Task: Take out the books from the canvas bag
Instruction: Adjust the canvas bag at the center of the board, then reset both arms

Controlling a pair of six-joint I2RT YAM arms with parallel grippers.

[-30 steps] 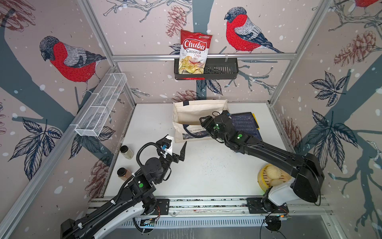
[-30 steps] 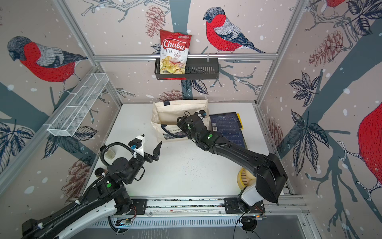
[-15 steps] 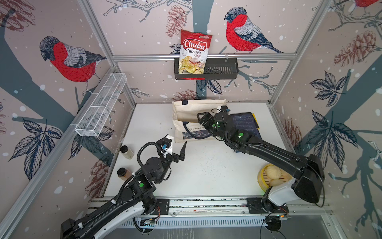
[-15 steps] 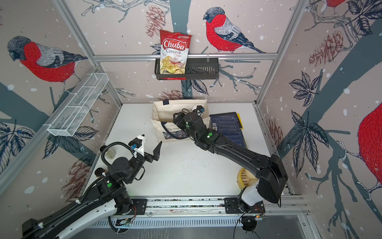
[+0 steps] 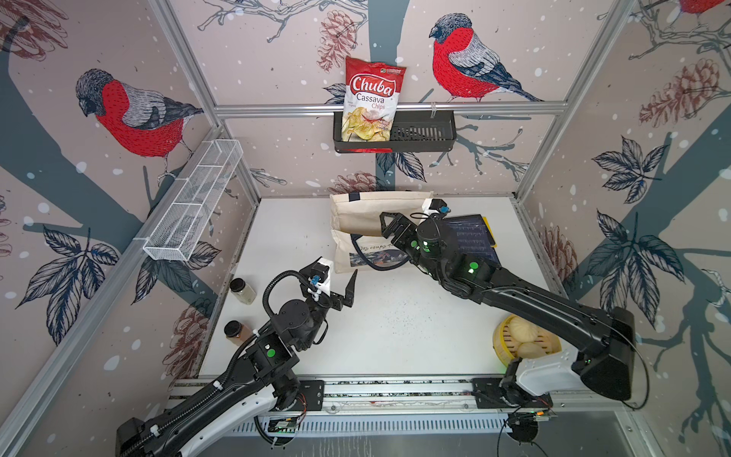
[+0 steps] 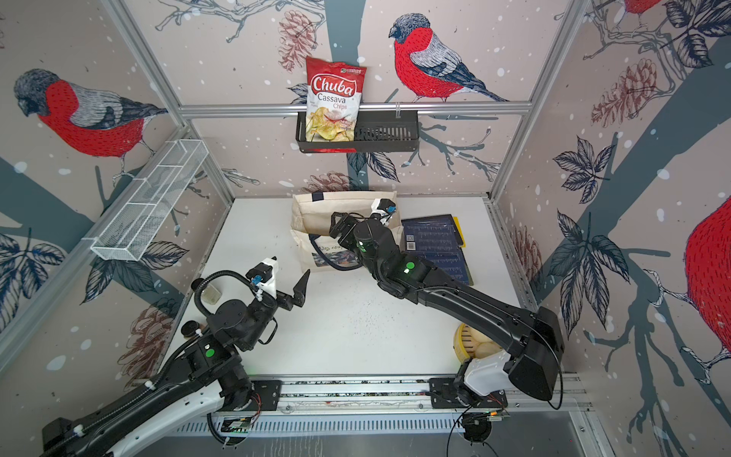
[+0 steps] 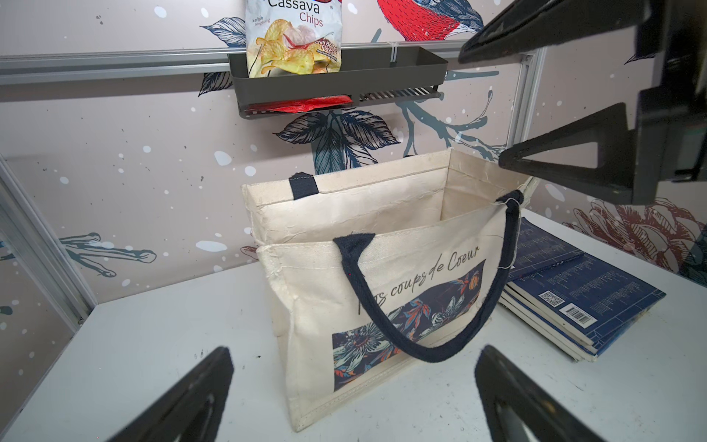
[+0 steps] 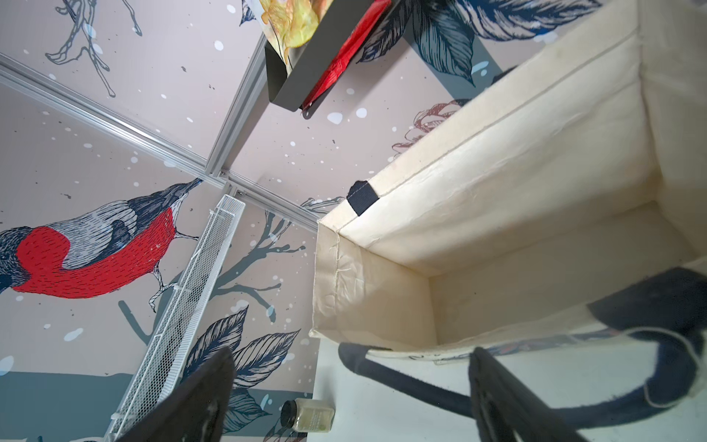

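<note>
Right gripper [image 5: 387, 227] has drifted over the mouth of the bag [image 5: 364, 213], jaws spread and empty, left gripper [image 5: 338, 277] idling open too; books [image 5: 472, 237] sit stacked on the bench [image 5: 395, 316] beside the seemingly empty bag, so I'd just back out.

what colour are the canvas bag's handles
Navy handles on the cream canvas bag; clearest in the left wrist view.

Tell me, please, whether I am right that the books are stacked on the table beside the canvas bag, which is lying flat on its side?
Not quite. The canvas bag is not lying flat on its side: it stands upright with its mouth open, as the left wrist view shows. The rest holds: the books are stacked on the table beside it.
</note>
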